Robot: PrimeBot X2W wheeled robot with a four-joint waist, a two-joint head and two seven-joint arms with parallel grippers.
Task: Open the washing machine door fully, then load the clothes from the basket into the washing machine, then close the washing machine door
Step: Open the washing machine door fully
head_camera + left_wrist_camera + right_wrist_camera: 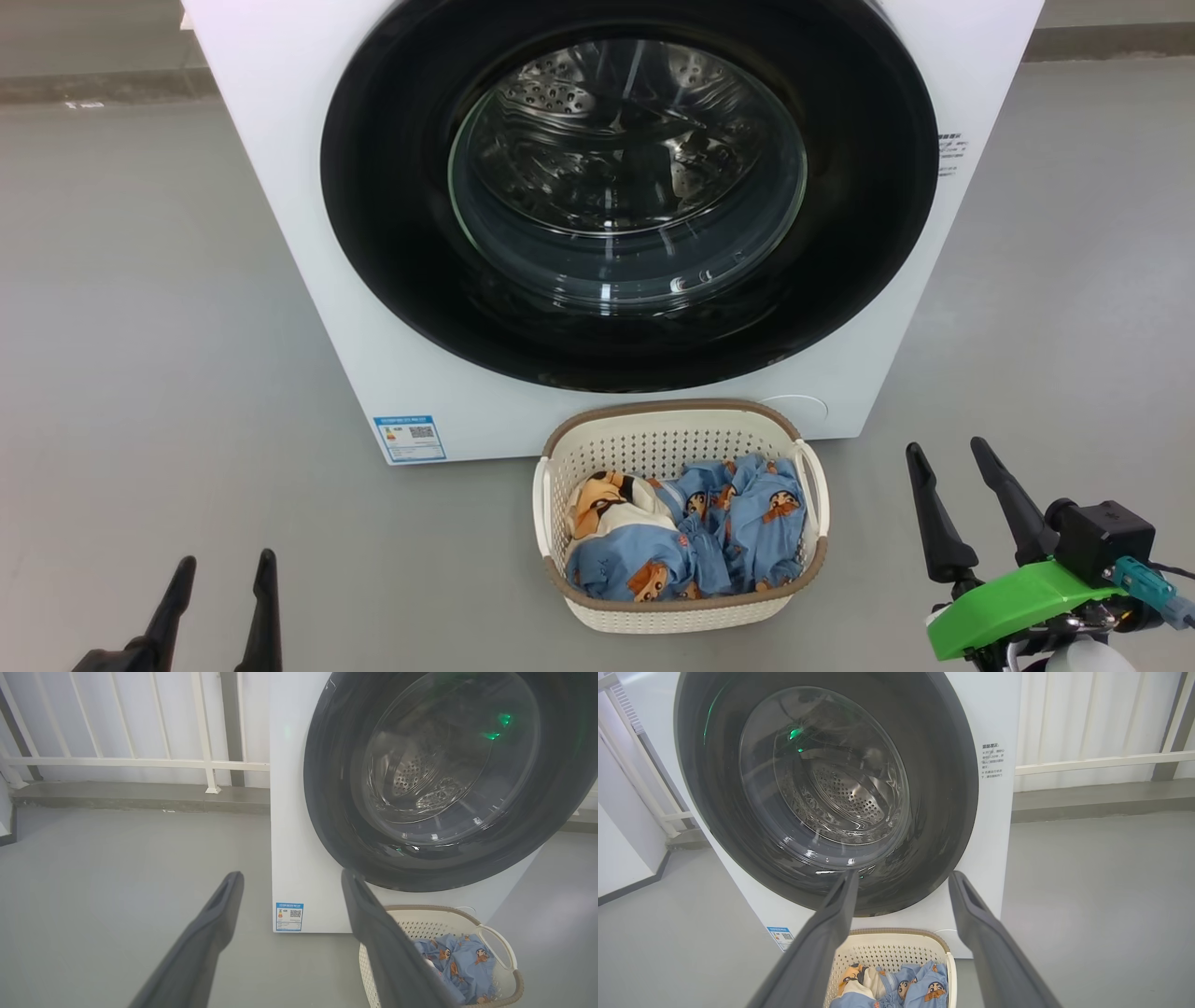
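The white washing machine (pixel 280 187) stands ahead with its round black-rimmed door (pixel 392 243) shut flat against the front; the steel drum shows through the glass. The cream basket (pixel 551 485) sits on the floor right in front of it, holding the light blue clothes (pixel 738 523) with orange figures. My left gripper (pixel 224 563) is open at the lower left, well left of the basket. My right gripper (pixel 943 448) is open at the lower right, beside the basket's right side. Both hold nothing. The door (pixel 327 812) and the basket (pixel 896 947) also appear in the wrist views.
Grey floor (pixel 140 327) spreads on both sides of the machine. A white railing (pixel 140 760) on a low kerb runs behind it. A blue label sticker (pixel 409 437) marks the machine's lower left front.
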